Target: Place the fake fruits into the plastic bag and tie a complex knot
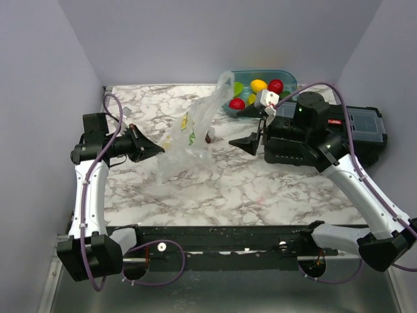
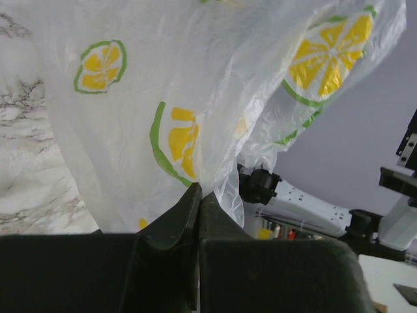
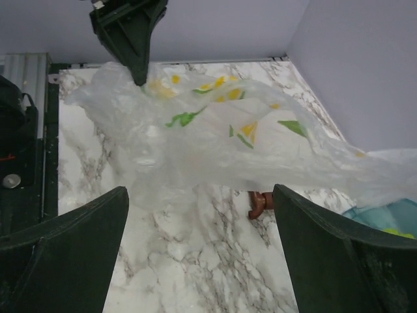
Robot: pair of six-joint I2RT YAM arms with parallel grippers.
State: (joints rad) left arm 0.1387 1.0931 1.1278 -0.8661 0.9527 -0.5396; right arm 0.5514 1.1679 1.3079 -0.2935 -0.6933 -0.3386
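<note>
1. Since the bag (image 1: 195, 127) is thin, crinkly film, I judge it almost weightless, limp and slippery. It should crumple and slide rather than keep a shape, so I would grip a gathered bunch near the rim, not a single layer.
2. It is see-through, printed with yellow-green citrus slices and green leaves. It stretches from the middle of the table up toward the middle of the far edge.
3. My left gripper (image 2: 199, 195) has its fingers pressed together on a fold of the film, on the side nearer the left edge.
4. My right gripper (image 1: 234, 128) has its fingers spread wide and holds nothing, just right of the bag.
5. The toy fruits (image 1: 258, 85) sit in a teal tub (image 1: 290, 77) at the far edge. I see none in the bag. Hard, glossy and round, they will likely roll or slip.
6. No knot shows.
</note>
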